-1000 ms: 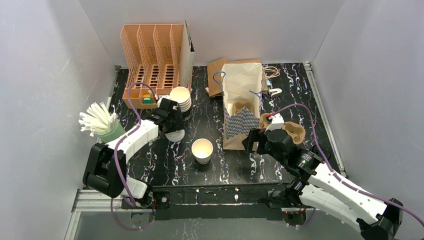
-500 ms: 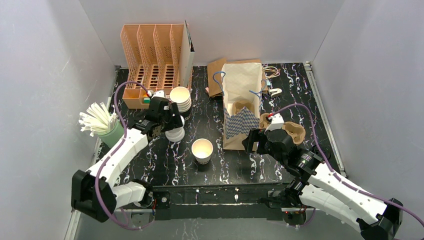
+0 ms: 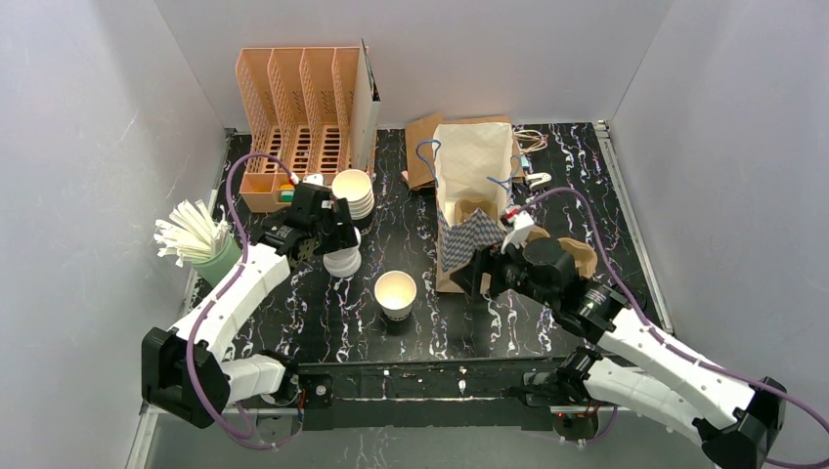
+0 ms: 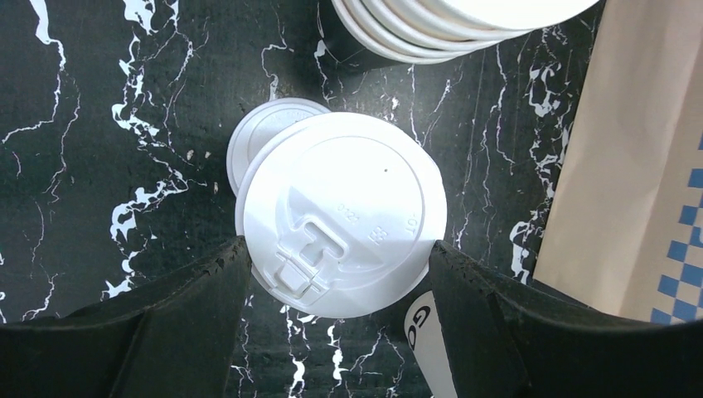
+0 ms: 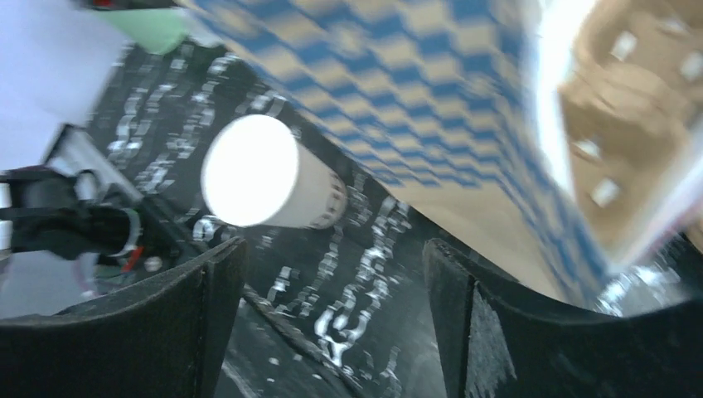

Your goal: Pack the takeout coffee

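An open white paper cup (image 3: 396, 291) stands in the middle of the table; it also shows in the right wrist view (image 5: 265, 174). My left gripper (image 3: 332, 242) (image 4: 336, 249) is shut on a white plastic lid (image 4: 340, 211), held above another lid (image 4: 249, 137) on the small lid stack (image 3: 342, 264). My right gripper (image 3: 474, 278) (image 5: 333, 249) is open and empty, raised beside the front of the paper bag (image 3: 472, 171). One brown pulp tray (image 3: 475, 208) lies inside the bag. Another pulp tray (image 3: 583, 256) is partly hidden behind my right arm.
A stack of white cups (image 3: 353, 191) stands behind the left gripper. A green cup of white straws (image 3: 210, 252) is at the left. An orange file rack (image 3: 298, 112) stands at the back left. Cables (image 3: 533, 147) lie behind the bag.
The left arm swung its elbow outward and the gripper rose over the lid stack. The right arm moved left along the bag's front, toward the open cup.
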You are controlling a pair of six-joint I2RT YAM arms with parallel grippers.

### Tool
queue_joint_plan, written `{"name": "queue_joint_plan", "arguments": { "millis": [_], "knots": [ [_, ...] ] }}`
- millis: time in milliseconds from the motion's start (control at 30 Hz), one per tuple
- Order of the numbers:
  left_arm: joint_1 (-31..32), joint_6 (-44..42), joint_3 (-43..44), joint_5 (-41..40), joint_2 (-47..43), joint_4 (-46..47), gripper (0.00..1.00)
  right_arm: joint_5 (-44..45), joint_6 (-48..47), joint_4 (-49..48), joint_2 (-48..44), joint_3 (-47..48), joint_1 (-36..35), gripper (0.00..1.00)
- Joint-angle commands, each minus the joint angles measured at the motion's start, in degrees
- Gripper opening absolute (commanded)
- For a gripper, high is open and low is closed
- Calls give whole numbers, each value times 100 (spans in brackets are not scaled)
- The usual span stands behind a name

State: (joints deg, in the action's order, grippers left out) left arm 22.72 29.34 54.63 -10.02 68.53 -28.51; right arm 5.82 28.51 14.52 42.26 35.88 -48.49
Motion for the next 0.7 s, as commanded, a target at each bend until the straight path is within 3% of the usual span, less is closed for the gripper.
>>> {"name": "queue_joint_plan", "arguments": {
  "millis": [0, 133, 233, 400, 433, 500, 667],
  "knots": [
    [-69, -51, 278, -6, -75, -366, 73, -1245, -25, -1371, 815, 734, -277, 82],
    [-310, -25, 248, 360, -119, -335, 72, -35, -404, -2153, 2032, 1324, -1578, 81],
    [-582, -21, 301, 789, -182, -300, 72, 398, -693, -2557, 2950, 1939, -2036, 81],
    [-1228, -82, 433, 1644, -273, -318, 72, 643, -668, -3394, 3980, 2618, -2087, 78],
    [-1375, -86, 411, 1799, -285, -297, 72, 822, -602, -3431, 4181, 2756, -2086, 73],
    [-1685, -80, 320, 2131, -276, -210, 71, 1096, -509, -3316, 4756, 3189, -2059, 62],
    [-2253, 41, 30, 3075, -273, 47, 70, 774, -39, -2949, 5570, 3938, -1634, 57]
  ]
}}
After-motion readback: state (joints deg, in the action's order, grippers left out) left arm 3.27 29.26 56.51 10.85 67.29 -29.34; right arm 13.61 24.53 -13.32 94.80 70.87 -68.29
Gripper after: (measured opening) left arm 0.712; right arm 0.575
